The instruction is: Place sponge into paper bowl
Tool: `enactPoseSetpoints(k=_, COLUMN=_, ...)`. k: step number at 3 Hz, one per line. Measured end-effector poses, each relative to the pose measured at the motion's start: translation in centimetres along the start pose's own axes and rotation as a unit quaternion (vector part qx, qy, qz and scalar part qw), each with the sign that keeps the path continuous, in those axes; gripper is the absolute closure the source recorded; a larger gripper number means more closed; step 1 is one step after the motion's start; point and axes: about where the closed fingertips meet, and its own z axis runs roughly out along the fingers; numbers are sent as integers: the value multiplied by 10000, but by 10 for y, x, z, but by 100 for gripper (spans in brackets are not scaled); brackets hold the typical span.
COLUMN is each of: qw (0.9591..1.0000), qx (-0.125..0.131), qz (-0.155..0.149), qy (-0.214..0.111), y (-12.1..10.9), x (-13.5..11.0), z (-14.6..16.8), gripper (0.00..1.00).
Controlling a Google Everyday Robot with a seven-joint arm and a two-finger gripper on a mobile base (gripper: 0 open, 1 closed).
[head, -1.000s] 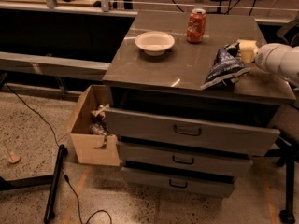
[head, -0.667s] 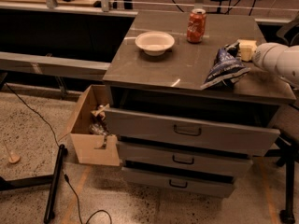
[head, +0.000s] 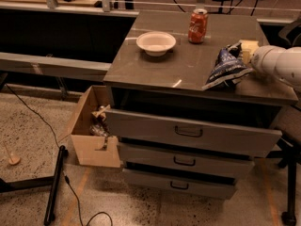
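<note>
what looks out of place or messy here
The crumpled snack bag lies on the cabinet top, near its front right edge. The top drawer stands partly pulled out. A cardboard box of scraps sits open on the floor beside it. The hand is just behind the bag.

Just right of the snack bag (head: 225, 66), the gripper (head: 246, 55) is largely hidden behind its own white arm (head: 280, 64), cut off at the right edge; the sponge (head: 249, 44) peeks out there, partly covered.
</note>
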Motion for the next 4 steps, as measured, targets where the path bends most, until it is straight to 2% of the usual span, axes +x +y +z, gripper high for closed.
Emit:
enactPoseSetpoints(k=1, qw=10000, qx=-45, qz=-12, qy=-21, y=-1, x=1, z=3, gripper=23)
enactPoseSetpoints(k=2, qw=10000, qx=-54, qz=-41, qy=-40, y=-1, x=1, z=3, gripper=48)
enactPoseSetpoints(k=3, qw=9999, qx=-49, qz=-114, qy=-120, y=0, x=-7, z=1, gripper=70)
enactPoseSetpoints(k=4, qw=9989, qx=-274, qz=-246, qy=-282, y=2, x=-30, z=-12, gripper=94)
